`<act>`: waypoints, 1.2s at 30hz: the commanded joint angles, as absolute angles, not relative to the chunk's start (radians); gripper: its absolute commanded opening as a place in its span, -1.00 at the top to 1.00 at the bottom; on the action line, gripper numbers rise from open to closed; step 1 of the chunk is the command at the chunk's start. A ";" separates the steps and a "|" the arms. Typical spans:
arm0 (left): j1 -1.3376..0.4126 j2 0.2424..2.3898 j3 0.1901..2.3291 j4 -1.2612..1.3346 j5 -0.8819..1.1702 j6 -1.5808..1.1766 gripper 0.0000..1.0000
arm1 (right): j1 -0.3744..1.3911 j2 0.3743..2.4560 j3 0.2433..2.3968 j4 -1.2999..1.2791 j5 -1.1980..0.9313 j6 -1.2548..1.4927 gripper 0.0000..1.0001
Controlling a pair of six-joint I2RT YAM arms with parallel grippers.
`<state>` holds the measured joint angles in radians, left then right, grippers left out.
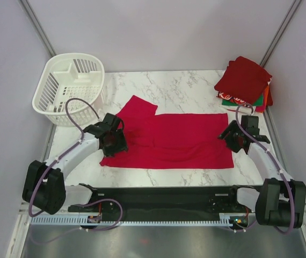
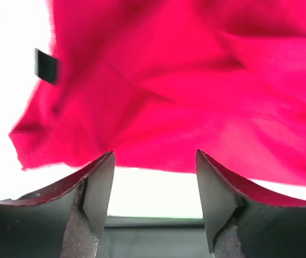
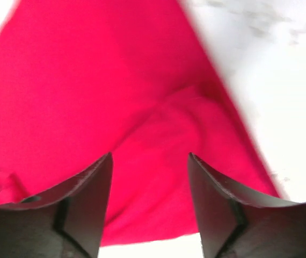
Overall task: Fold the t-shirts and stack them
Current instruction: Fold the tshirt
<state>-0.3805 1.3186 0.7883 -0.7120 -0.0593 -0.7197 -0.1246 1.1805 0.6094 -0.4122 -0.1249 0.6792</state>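
Centrally, a bright red t-shirt (image 1: 180, 141) is spread flat on the marble worktop (image 1: 185, 88), laid crosswise with its body stretched from left to right. One short sleeve (image 1: 137, 107) is seen jutting toward the far left, and light creases are seen across the cloth, mostly along its near half. At the far right corner of the worktop a stack of folded t-shirts (image 1: 244, 80) is found, apart from the spread shirt. A dark red square is laid on top, somewhat askew, and edges of green, white and orange cloth are shown beneath it.

The left fingers (image 1: 114, 141) are held over the left end of the bright red t-shirt, close to its near left corner. In the left wrist view they are seen standing well apart, and nothing is gripped between them: pale worktop is seen in the gap, with the cloth's edge just beyond the tips. A small dark tag (image 2: 46, 65) is seen at the cloth's left edge. The right fingers (image 1: 234, 137) are placed at the right end of the shirt. They too are parted widely with nothing clamped, and red cloth is seen below the gap. Whether the tips are touching the cloth cannot be told.

A white slatted basket (image 1: 50, 95) is set at the far left corner of the worktop, apart from the shirt.
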 commanded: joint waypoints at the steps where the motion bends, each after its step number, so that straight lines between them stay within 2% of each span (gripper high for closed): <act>1: -0.420 1.243 0.914 -0.833 -0.083 -0.744 -0.41 | -0.068 1.105 0.745 -0.463 -0.167 0.664 -0.37; 6: -0.410 1.348 1.185 -0.847 -0.260 -0.589 -0.50 | 0.024 1.158 0.883 -0.463 -0.106 0.632 -0.47; 9: -0.381 1.527 1.379 -0.793 -0.275 -0.474 -0.49 | 0.025 1.224 0.945 -0.465 -0.126 0.615 -0.48; 15: -0.267 1.891 1.685 -0.632 -0.074 -0.321 -0.49 | 0.025 1.232 0.956 -0.463 -0.166 0.588 -0.49; 18: -0.226 2.046 1.840 -0.615 0.043 -0.290 -0.70 | 0.026 1.203 0.934 -0.471 -0.179 0.574 -0.51; 19: -0.224 2.087 1.879 -0.614 0.066 -0.278 -0.83 | 0.025 1.192 0.921 -0.469 -0.186 0.571 -0.51; 23: -0.222 2.247 2.076 -0.612 0.123 -0.226 -0.87 | 0.028 1.189 0.897 -0.466 -0.206 0.561 -0.53; 27: -0.221 2.367 2.152 -0.614 0.140 -0.236 -0.86 | 0.028 1.206 0.884 -0.462 -0.207 0.551 -0.53; 36: -0.229 2.436 2.117 -0.609 0.161 -0.276 -0.71 | 0.029 1.229 0.877 -0.449 -0.218 0.546 -0.54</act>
